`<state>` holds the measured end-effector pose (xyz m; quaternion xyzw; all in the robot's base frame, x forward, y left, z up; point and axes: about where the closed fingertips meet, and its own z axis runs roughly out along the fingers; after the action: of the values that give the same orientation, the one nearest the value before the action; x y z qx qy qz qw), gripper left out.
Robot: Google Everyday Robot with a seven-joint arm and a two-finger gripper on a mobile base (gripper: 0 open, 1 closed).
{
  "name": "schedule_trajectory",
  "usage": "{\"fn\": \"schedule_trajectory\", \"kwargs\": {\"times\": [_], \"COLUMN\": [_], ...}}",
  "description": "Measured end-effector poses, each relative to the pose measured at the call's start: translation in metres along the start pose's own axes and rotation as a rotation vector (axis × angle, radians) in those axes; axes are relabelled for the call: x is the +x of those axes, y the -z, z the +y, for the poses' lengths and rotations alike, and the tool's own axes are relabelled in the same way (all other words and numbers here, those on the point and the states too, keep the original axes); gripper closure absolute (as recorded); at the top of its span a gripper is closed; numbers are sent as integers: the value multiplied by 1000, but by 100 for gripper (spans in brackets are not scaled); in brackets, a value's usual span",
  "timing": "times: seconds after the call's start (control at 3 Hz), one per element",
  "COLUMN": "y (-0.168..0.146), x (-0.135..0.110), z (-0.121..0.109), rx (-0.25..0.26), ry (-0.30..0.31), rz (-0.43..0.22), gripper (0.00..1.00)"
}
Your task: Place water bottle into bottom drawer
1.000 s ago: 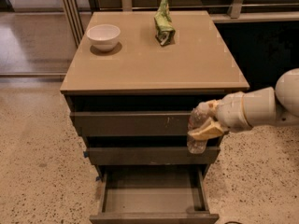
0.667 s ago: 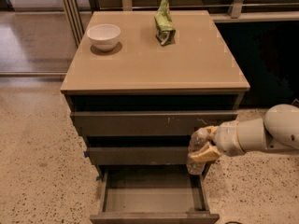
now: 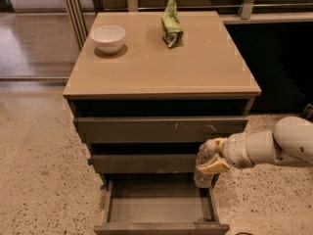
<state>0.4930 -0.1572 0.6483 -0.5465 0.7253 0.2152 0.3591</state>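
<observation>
The water bottle (image 3: 202,178), which I judge light, thin-walled and slippery, hangs upright over the open bottom drawer's (image 3: 161,227) right rear corner, my gripper (image 3: 210,156) closed around its upper part.

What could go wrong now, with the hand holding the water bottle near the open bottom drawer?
1. The hand, at the right front of the cabinet, holds the water bottle just above the right wall of the bottom drawer. Lowered straight, it may catch that wall and tip onto the floor.
2. The bottle hangs close to the front of the middle drawer, so it could bump there on the way in.
</observation>
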Motion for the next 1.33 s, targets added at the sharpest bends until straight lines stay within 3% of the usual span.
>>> {"fn": "schedule_trajectory", "kwargs": {"times": [0.33,0.67,1.0,1.33], "y": [-12,-57,-112,-112], "x": [11,49,95,95], "z": [4,16,28,28], "rx": [7,55,65,65], "ry": [18,38,24,24], "rz": [10,-29,-128,-128], "gripper": [100,100,100,100]}}
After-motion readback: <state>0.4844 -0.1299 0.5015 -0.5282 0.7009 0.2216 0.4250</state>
